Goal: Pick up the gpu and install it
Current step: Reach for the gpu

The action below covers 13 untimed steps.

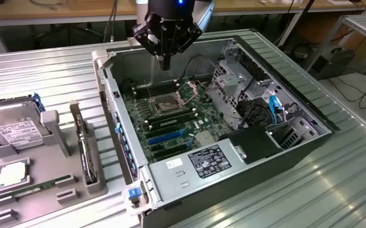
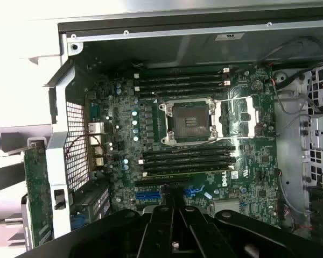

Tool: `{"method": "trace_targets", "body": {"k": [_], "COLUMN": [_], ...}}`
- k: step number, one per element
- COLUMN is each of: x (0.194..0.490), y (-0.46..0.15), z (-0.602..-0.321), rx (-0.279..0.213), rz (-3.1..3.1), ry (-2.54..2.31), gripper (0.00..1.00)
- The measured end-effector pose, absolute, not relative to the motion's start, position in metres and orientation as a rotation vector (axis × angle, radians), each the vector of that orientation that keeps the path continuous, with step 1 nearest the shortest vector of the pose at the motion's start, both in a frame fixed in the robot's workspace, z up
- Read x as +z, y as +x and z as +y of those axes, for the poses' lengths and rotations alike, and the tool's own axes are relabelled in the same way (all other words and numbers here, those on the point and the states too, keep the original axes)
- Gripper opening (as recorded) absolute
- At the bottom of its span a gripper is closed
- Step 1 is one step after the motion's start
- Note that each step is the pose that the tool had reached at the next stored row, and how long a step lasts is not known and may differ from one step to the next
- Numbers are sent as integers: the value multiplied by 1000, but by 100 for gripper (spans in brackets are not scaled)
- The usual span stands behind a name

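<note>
One arm is at work, and its tool (image 1: 165, 65) hangs above the far end of the open case (image 1: 114, 102), over the motherboard (image 1: 170, 116). The fingers are pressed together and pinch nothing. The wrist view looks straight down past them onto the empty CPU socket (image 2: 188, 121) and the blue slots (image 2: 148, 196) nearer the tool.

The gpu (image 1: 83, 140) is not in the case. It stands on edge in a groove of the grey holder (image 1: 50, 202) on the desk (image 1: 43, 71), just beside the case's wall on the exterior view's left, well apart from the tool. In the wrist view the gpu (image 2: 37, 204) shows as a narrow green strip outside that wall. Standing it on edge probably leaves its upper rim free for a grasp from above, with the connector edge already pointing down.

The case lies on its side with the panel off, so the board faces up, which suits a straight downward push into a slot. A hard drive (image 1: 12, 128) and a RAM stick (image 1: 34, 188) lie in the holder's other recesses. The pick-up is not yet begun.
</note>
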<state>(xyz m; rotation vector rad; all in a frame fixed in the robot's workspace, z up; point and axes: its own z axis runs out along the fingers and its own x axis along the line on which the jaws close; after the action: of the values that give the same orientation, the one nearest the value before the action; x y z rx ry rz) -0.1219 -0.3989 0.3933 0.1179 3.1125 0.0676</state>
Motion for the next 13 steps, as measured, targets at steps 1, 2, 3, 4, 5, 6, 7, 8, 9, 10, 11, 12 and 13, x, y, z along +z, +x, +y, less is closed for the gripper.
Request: {"method": "trace_targets", "body": {"k": [1, 2, 3, 4, 5, 6, 7, 8, 9, 10, 11, 12, 13], "x": [393, 393, 393, 393, 393, 393, 393, 393, 393, 393, 393, 393, 393], "y": [-122, -122, -122, -122, -122, -122, -122, -122, -122, -122, -122, -122, -122], "z": [-399, -399, -399, -399, -399, -399, -399, -399, -399, -399, -399, -399, -399], "rx": [68, 68, 68, 68, 68, 68, 68, 68, 68, 68, 68, 68, 68], "rz": [3112, 3112, 3112, 3113, 3113, 3112, 3112, 3113, 3112, 3112, 3113, 3112, 3112], "ry": [118, 118, 118, 118, 118, 118, 118, 118, 118, 118, 118, 118, 118], "gripper": [11, 11, 11, 11, 11, 11, 11, 11, 11, 11, 11, 11, 11]}}
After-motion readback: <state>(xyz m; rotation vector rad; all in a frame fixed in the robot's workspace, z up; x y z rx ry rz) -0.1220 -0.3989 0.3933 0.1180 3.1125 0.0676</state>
